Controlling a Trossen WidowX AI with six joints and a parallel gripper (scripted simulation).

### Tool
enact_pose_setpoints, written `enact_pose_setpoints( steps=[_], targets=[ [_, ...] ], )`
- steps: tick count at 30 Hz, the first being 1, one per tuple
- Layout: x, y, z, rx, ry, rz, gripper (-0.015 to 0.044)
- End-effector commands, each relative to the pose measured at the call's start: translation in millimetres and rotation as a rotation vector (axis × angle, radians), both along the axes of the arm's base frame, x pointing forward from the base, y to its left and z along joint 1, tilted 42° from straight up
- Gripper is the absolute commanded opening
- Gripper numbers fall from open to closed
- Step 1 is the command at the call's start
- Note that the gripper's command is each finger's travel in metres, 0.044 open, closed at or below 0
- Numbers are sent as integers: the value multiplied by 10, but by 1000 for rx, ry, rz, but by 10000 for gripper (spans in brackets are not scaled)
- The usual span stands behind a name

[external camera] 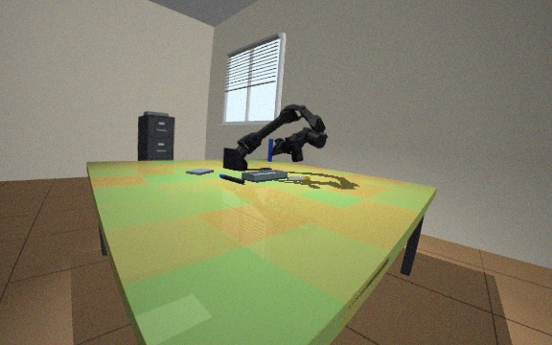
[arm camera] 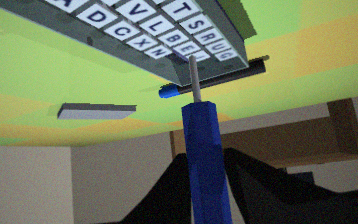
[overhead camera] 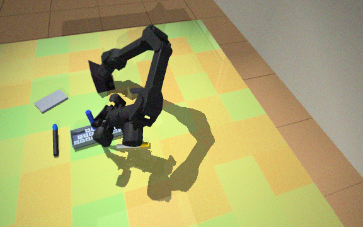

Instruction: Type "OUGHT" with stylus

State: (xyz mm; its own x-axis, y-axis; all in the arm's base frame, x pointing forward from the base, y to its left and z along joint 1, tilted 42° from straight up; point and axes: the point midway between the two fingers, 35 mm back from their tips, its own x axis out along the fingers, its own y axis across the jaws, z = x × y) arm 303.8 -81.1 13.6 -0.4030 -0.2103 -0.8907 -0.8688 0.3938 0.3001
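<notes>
The stylus [overhead camera: 89, 116] [external camera: 270, 150] [arm camera: 203, 135] has a blue barrel and a thin grey tip, and stands nearly upright. My gripper [overhead camera: 95, 122] [external camera: 273, 146] [arm camera: 205, 159] is shut on its barrel. The keyboard [overhead camera: 84, 147] [external camera: 262, 177] [arm camera: 172, 75] is a grey tray with white letter keys, partly hidden by the arm in the top view. In the wrist view the stylus tip overlaps the end key beside E, whose letter is partly covered; the U and G keys are close by. I cannot tell whether the tip touches a key.
A black marker with a blue cap [overhead camera: 55, 142] [external camera: 233, 178] [arm camera: 220, 80] lies beyond the keyboard's end. A grey slab [overhead camera: 51, 101] [external camera: 199, 171] [arm camera: 97, 112] lies farther off. A white and yellow marker [overhead camera: 145, 145] [external camera: 300, 178] lies beside the keyboard, partly under the arm in the top view.
</notes>
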Motion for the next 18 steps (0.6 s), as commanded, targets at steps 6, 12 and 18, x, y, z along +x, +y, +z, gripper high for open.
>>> enact_pose_setpoints(
  steps=[6, 12, 18],
  targets=[
    [-22, 92, -106, 1, 11, 4, 0],
    [-13, 121, -136, 1, 11, 4, 81],
    [-12, 123, -139, 1, 11, 4, 81]
  ],
)
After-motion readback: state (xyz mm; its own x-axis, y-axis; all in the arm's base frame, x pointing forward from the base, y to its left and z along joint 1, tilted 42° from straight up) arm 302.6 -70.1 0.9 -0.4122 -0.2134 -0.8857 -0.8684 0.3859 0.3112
